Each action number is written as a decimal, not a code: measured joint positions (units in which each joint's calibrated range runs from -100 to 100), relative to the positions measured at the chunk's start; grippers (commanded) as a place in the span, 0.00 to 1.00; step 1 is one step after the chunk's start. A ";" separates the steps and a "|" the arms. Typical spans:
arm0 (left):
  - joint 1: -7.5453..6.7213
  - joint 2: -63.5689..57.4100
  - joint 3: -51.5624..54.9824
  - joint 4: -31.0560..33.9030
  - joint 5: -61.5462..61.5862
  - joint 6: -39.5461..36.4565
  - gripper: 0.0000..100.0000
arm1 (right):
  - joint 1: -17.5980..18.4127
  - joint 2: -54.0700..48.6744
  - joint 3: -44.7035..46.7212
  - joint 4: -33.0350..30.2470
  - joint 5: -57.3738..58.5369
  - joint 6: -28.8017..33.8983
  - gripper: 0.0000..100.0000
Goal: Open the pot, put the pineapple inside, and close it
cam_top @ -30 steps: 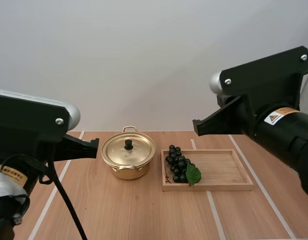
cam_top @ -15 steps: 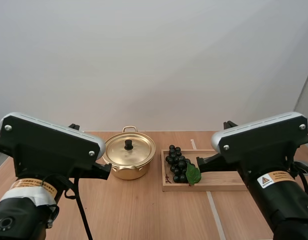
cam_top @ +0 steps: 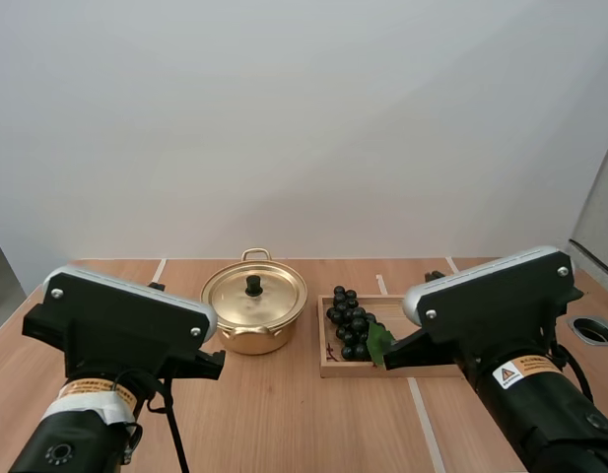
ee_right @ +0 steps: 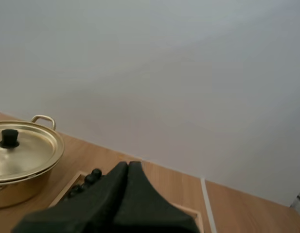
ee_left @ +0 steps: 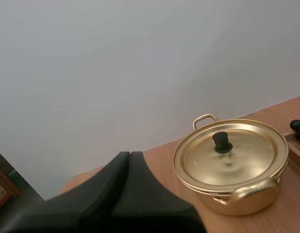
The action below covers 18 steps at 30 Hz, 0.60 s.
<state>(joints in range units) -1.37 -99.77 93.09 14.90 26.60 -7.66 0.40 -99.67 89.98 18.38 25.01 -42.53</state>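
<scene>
A gold pot (cam_top: 254, 313) with its lid on and a black knob (cam_top: 253, 285) stands mid-table. To its right a bunch of dark grapes (cam_top: 350, 323) with a green leaf lies at the left end of a wooden tray (cam_top: 400, 313). No pineapple is in sight. My left gripper (cam_top: 213, 363) hovers shut, short of the pot and to its left. The left wrist view has the pot (ee_left: 231, 165) beyond the closed fingers (ee_left: 130, 156). My right gripper (cam_top: 390, 357) is shut above the tray's near edge, by the leaf. Its wrist view looks past the shut gripper (ee_right: 128, 166) at the grapes (ee_right: 86, 182) and pot (ee_right: 21, 155).
White tape lines (cam_top: 427, 424) run across the wooden table. A round metal-rimmed hole (cam_top: 591, 329) sits near the table's right edge. Bare wood lies in front of the pot, between the two arms.
Both arms have sunk lower and drawn back in the high view, uncovering more of the table. The pot, grapes and tray have not moved.
</scene>
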 measured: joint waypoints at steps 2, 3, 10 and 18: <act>0.00 0.00 0.88 0.00 -0.20 0.00 0.00 | -0.58 0.00 0.16 0.19 1.29 0.00 0.00; 0.00 0.00 1.38 0.00 -0.21 -0.34 0.00 | -0.88 0.00 0.59 0.36 1.48 0.00 0.00; 0.00 0.00 2.84 0.00 -0.59 -3.41 0.00 | -2.26 0.00 6.13 0.95 2.04 0.00 0.00; 0.00 0.00 4.76 0.00 -0.60 -3.65 0.00 | -3.30 0.00 9.22 0.78 2.68 1.23 0.00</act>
<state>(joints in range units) -1.37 -99.77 97.85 14.90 26.00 -11.31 -2.90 -99.67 99.20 19.16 27.69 -41.30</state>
